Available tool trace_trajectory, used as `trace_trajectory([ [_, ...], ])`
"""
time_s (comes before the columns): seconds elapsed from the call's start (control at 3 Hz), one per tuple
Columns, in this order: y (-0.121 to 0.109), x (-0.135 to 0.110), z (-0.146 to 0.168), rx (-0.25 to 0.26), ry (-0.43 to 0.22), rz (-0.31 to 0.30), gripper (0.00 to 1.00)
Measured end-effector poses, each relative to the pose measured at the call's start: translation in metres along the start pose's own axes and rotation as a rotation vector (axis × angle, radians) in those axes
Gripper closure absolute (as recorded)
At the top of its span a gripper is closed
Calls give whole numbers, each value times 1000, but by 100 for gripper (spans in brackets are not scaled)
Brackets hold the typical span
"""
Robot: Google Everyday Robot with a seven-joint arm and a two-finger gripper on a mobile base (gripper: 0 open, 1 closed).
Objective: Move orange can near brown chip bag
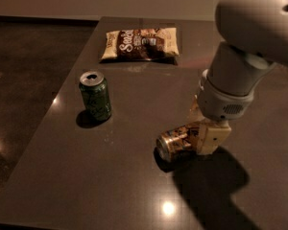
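Note:
The orange can point(175, 143) lies on its side on the dark table point(134, 190), right of centre, its silver end facing front-left. My gripper point(201, 131) is down at the can's right end, right against it, under the large white arm point(249, 47). The brown chip bag point(140, 44) lies flat at the far side of the table, well beyond the can. The can's right end is hidden by the gripper.
A green can point(95, 96) stands upright on the left part of the table, between the bag and the front edge. The table's left edge drops to a dark floor point(24, 80). The arm casts a shadow at front right.

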State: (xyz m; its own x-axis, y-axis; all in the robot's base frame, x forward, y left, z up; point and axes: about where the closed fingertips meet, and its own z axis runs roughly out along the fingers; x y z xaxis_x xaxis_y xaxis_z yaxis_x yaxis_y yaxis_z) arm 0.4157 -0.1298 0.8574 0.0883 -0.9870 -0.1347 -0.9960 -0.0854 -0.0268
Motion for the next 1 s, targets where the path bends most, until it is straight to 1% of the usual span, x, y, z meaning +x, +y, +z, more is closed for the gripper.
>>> trace_trajectory([
  [0.33, -26, 4, -10, -23, -7, 114, 88],
  [0.67, -66, 9, -26, -15, -41, 236, 100],
  [1.0, -110, 7, -43, 27, -102, 347, 100],
])
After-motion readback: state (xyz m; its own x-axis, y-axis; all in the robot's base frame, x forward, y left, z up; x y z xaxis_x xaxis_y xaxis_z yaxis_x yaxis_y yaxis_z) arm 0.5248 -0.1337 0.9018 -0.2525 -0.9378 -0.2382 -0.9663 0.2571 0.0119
